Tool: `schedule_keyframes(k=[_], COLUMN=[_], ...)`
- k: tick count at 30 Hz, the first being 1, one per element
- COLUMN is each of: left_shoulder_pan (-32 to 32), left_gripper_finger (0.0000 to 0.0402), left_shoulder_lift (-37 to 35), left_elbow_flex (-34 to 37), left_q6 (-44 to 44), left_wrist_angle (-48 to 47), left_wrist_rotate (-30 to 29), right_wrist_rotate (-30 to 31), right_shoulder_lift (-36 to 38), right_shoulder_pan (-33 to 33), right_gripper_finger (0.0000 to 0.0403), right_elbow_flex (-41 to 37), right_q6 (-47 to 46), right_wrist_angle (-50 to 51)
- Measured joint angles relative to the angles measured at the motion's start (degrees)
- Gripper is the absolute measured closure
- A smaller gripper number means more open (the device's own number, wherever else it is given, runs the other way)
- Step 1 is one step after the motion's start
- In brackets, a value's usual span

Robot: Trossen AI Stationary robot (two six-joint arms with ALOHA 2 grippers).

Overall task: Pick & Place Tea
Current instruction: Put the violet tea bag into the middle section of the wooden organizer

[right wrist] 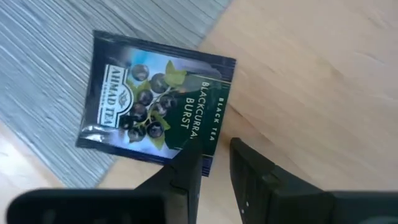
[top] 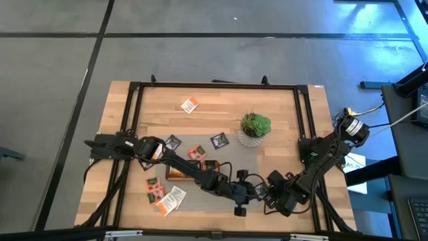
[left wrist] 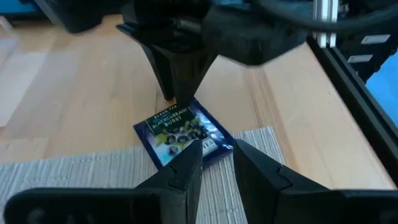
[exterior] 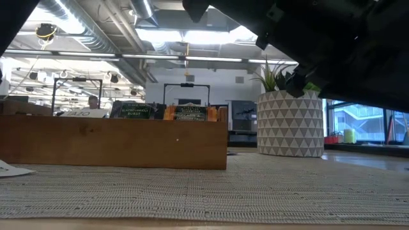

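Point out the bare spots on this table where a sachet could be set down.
Free: the far strip left of the orange sachet, and the wood between plant and right frame rail. Crowded: the near middle, where both grippers meet over the blackcurrant sachet, and the sachets beside the tray.

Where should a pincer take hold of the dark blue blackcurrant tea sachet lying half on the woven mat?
Probably at the edge of the tea sachet that lies over the bare wood, coming down from above. It lies flat, so a side approach finds nothing to pinch; that edge looks slightly raised past the mat. The right pincer and left pincer both hover there, jaws a little apart, holding nothing.
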State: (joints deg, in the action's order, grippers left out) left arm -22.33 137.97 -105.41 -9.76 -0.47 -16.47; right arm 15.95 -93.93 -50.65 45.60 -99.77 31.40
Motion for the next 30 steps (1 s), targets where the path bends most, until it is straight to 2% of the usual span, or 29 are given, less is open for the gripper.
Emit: schedule_keyframes(k=[8, 17, 24, 30], left_shoulder_pan=[-0.2, -0.2, -0.2, -0.1], left_gripper_finger=[0.0313, 0.0313, 0.0313, 0.0313], left_shoulder_lift=[0.0, 0.0, 2.8, 3.4], left_elbow_flex=[0.0, 0.0, 0.0, -0.2], left_q6=[-1.5, -4.2, -6.3, -7.2], left_wrist_angle=[-3.0, -7.3, -6.5, -6.8], left_wrist_rotate=[0.1, -0.1, -1.5, -0.1], right_wrist_rotate=[0.8, 1.3, 2.4, 2.4], right_shoulder_lift=[-0.2, -0.2, -0.2, -0.2], right_shoulder_pan=[2.3, 2.5, 2.5, 2.5], right_gripper_finger=[0.032, 0.032, 0.032, 0.032], right_elbow_flex=[0.0, 0.1, 0.1, 0.1], right_q6=[6.0, 8.5, 9.0, 9.0], right_wrist_angle=[-4.4, -5.4, -6.7, -6.4])
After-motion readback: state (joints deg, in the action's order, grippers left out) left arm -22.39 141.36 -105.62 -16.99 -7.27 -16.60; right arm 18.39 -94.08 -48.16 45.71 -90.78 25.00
